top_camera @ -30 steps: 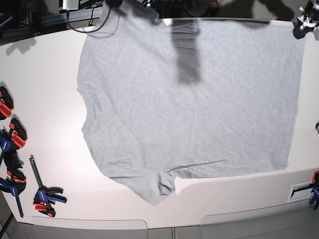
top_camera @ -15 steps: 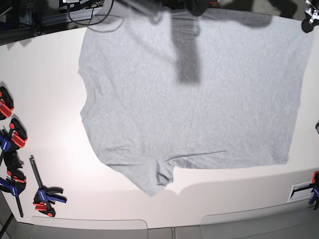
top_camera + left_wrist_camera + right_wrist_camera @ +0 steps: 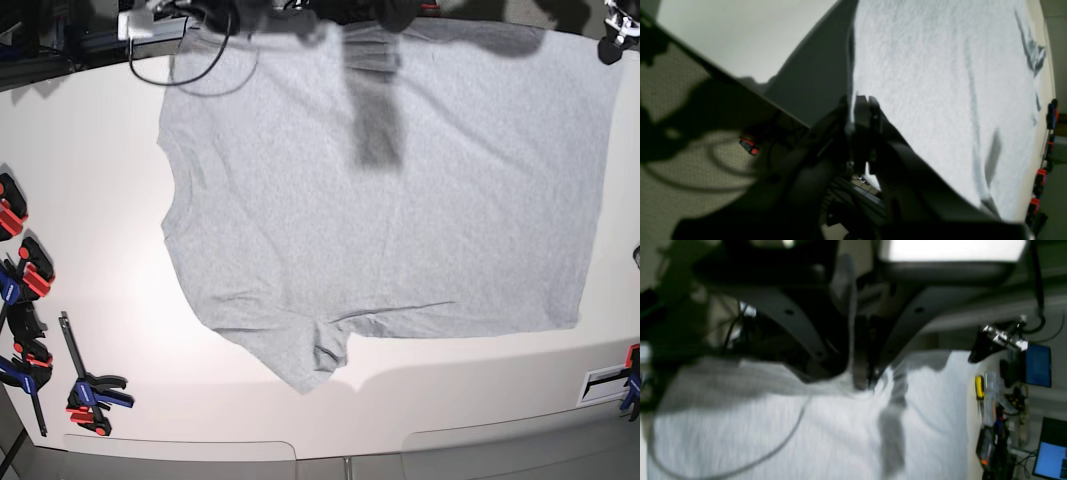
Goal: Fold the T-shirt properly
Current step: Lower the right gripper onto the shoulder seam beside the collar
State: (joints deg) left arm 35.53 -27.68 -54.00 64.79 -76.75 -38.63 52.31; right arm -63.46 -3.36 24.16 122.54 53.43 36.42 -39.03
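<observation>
Both sets of jaws were closed tight on cloth. The left gripper had its fingers pinched together on the far edge of the T-shirt, with the grey fabric running away from the tips across the table. The right gripper was likewise shut, its dark fingers meeting on a small bunch of the same edge, puckered where it was gripped; that view was blurred, so the exact hold could not be made out.

From the base view, the shirt lay spread over most of the white table, plain side up, its far edge lifted towards the arms at the top of the picture. One sleeve sat crumpled at the lower edge, with a long crease running from it across the cloth. A row of red and black clamps lay close together on the table's left side.

This looked like the spreading or first-fold stage: the shirt was held by one long edge and no fold was yet made. The next move probably called for both arms to carry that edge evenly, keeping the cloth taut between them so it lands square, and the bunched sleeve would need flattening.
</observation>
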